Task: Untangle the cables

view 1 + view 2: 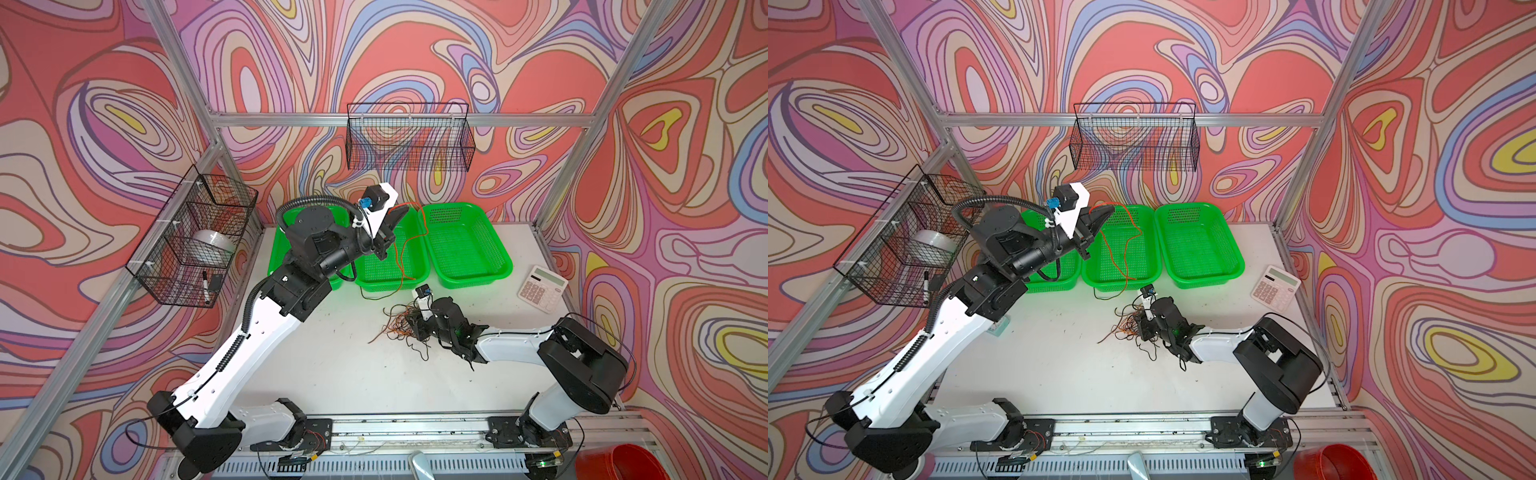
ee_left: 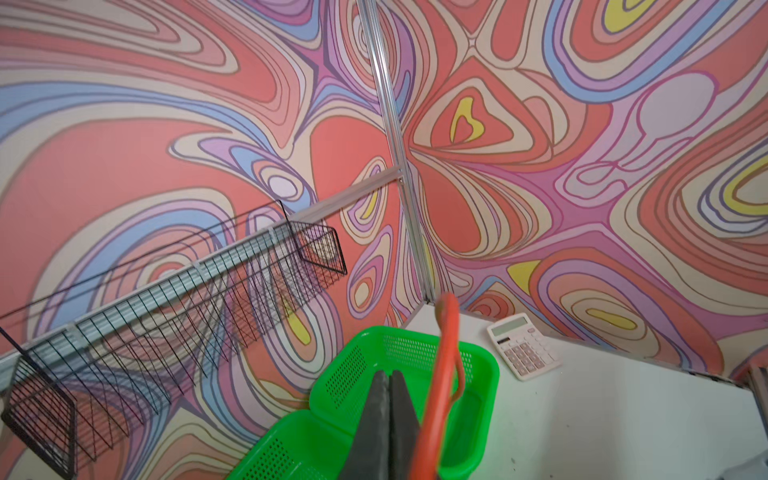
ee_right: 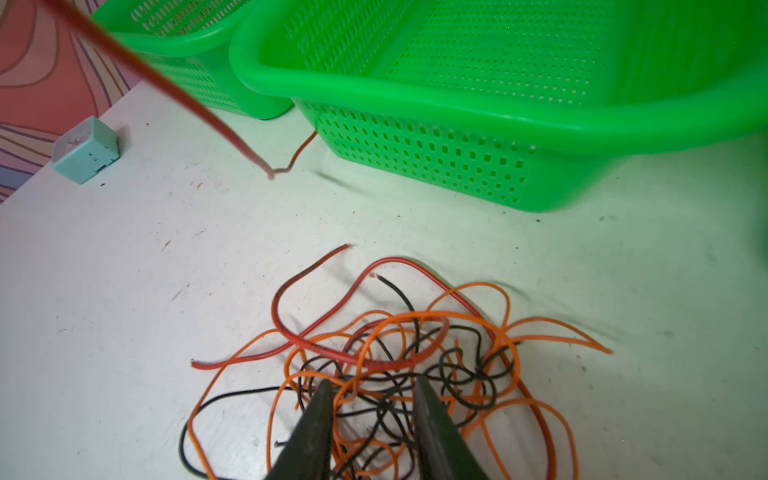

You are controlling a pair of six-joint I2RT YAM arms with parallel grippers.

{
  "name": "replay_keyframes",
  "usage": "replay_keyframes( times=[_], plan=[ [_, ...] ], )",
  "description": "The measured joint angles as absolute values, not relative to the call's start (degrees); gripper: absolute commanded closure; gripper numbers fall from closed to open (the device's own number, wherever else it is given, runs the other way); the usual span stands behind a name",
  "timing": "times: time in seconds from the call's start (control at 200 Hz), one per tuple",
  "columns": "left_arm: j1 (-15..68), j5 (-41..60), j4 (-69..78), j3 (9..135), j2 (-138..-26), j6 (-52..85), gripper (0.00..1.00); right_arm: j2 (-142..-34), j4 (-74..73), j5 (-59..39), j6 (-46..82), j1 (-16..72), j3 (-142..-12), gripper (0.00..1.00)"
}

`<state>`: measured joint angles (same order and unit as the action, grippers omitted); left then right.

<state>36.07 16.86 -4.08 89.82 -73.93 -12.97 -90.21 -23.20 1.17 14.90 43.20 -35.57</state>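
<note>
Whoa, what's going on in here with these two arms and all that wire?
Two robot arms are sorting out a tangle of cables on a white table. The left end effector is raised above the middle green basket and is shut on one orange cable, which dangles down over that basket. The right end effector is down at the tangle, jaws open around a few strands. Most of the cables lie knotted together in one pile.

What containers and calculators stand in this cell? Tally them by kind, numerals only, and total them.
green baskets: 3
black wire baskets: 2
calculator: 1
Total: 6
</note>
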Motion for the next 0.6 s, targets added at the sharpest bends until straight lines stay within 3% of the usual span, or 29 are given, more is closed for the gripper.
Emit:
replay_keyframes(
  times=[0.21, 0.406, 0.601],
  plan=[
    [36.1, 15.4, -10.3, 105.0, -81.0, -15.2, 1.0, -80.9, -21.7, 2.9, 12.9, 43.2, -34.6, 0.54],
    [36.1, 14.9, -14.9, 117.3, -84.6, -17.1, 1.0, -73.5, -21.4, -1.5, 9.6, 43.2, -33.1, 0.5],
    [36.1, 14.8, -15.7, 122.1, -85.1, -18.3, 1.0, -74.6, -20.0, -5.3, 5.9, 43.2, -39.2, 0.49]
  ],
)
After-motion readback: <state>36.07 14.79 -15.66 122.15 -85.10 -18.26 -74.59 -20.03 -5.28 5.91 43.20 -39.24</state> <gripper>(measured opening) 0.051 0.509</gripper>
